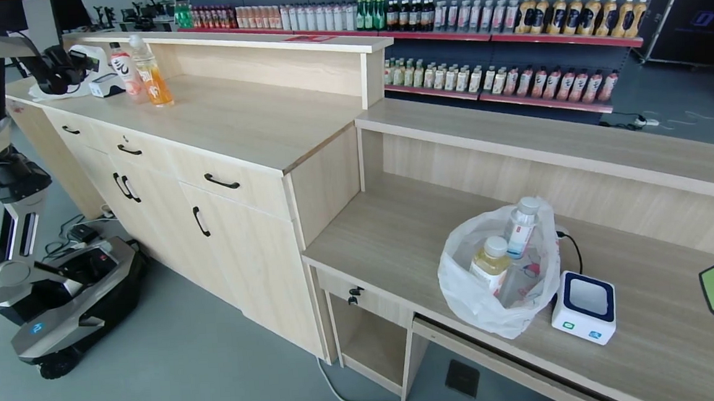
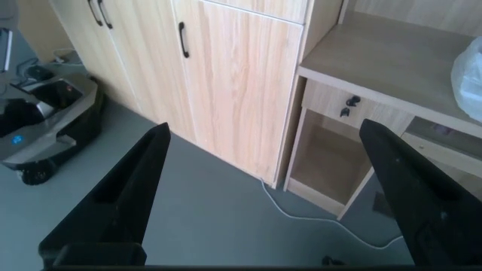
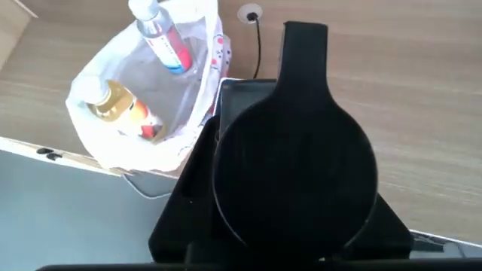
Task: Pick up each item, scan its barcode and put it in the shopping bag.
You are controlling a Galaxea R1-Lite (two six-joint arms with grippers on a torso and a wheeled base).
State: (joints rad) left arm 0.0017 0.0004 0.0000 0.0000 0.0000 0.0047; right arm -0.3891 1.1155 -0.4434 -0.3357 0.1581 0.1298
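done: two bottles (image 1: 491, 262) in shopping bag (image 1: 461, 284) | left to bag: dark item (image 3: 301, 90) beside shopping bag, gripped by right hand (image 3: 290, 192); left hand (image 2: 263, 126) spread wide, empty

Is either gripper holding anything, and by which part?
Left gripper is open and empty. Right gripper seems closed on a dark round item; which part it grips cannot be told.

A shop — bottle-lined shelves (image 1: 496, 37) behind a wooden checkout counter (image 1: 396, 235).

The left gripper (image 2: 265, 128) hangs over grey floor (image 2: 226, 214), fingers spread wide; beyond stands a wooden cabinet door (image 2: 241, 75); a white cable (image 2: 301, 213) trails under the desk (image 2: 392, 53); the shopping bag (image 2: 468, 71) sits on that desk.
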